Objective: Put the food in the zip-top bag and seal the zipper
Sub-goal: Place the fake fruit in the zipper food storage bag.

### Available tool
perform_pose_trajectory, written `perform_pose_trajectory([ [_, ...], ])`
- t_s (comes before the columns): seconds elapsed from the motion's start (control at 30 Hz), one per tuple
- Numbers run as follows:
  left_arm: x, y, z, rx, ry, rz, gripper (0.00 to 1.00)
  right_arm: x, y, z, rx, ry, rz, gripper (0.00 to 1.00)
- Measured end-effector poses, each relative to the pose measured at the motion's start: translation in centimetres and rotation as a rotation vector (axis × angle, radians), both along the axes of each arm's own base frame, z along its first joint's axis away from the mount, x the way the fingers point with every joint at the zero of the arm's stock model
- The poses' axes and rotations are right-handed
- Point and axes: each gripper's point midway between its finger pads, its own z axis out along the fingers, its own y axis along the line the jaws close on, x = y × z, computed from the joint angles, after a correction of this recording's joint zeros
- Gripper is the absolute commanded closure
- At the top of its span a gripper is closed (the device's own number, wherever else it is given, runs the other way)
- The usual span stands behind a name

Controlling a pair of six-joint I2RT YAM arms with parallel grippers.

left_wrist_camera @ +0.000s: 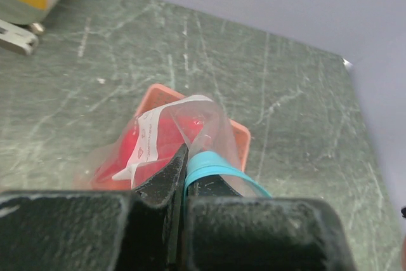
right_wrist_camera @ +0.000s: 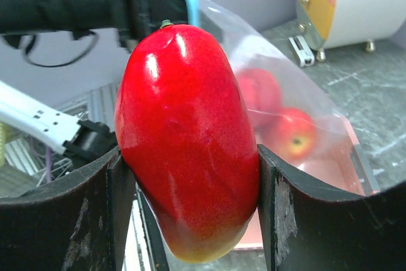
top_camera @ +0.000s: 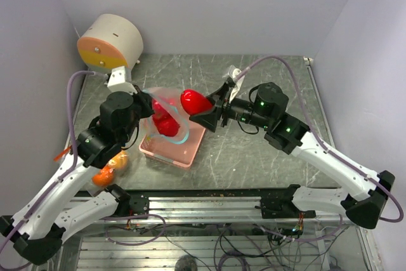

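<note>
While the bag (left_wrist_camera: pixel 209 125) is held open at the zipper (left_wrist_camera: pixel 212 164) by pinched left fingers (left_wrist_camera: pixel 163 179), a long red fruit (right_wrist_camera: pixel 187 138) clamped in right fingers (right_wrist_camera: pixel 89 214) is seemingly to be lowered inside next.

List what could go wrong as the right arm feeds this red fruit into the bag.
1. The red fruit is long and gripped only at its sides by the right end effector; it may snag on the zip-top bag instead of entering.
2. The left end effector pinches the zipper at one spot only; a push from the fruit could pull it free.
</note>
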Motion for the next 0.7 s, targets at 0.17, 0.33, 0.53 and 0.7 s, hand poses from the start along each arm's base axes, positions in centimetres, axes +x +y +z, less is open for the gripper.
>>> perform_pose_trajectory([
  [0.17, 1.0, -2.5, -0.6, -0.064, 0.006, -0.066, 0.93, -1.8, -0.4, 1.2, 0.028, -0.031, 0.071, 0.74],
  [0.33, 1.6, -3.8, -3.8, -0.100, 0.043, -0.084, 0.93, -3.3, -0.1, -0.4, 0.010, -0.014, 0.159, 0.75],
  [0.53, 2.2, -5.1, -9.4, -0.071, 0.159, -0.100, 0.93, -4.5, 0.2, -3.6, -0.028, 0.069, 0.223, 0.75],
  [0.7, 2.6, -5.8, -9.9, -0.076, 0.168, -0.110, 0.93, -4.6, 0.8, -6.1, -0.043, 0.149, 0.237, 0.75],
])
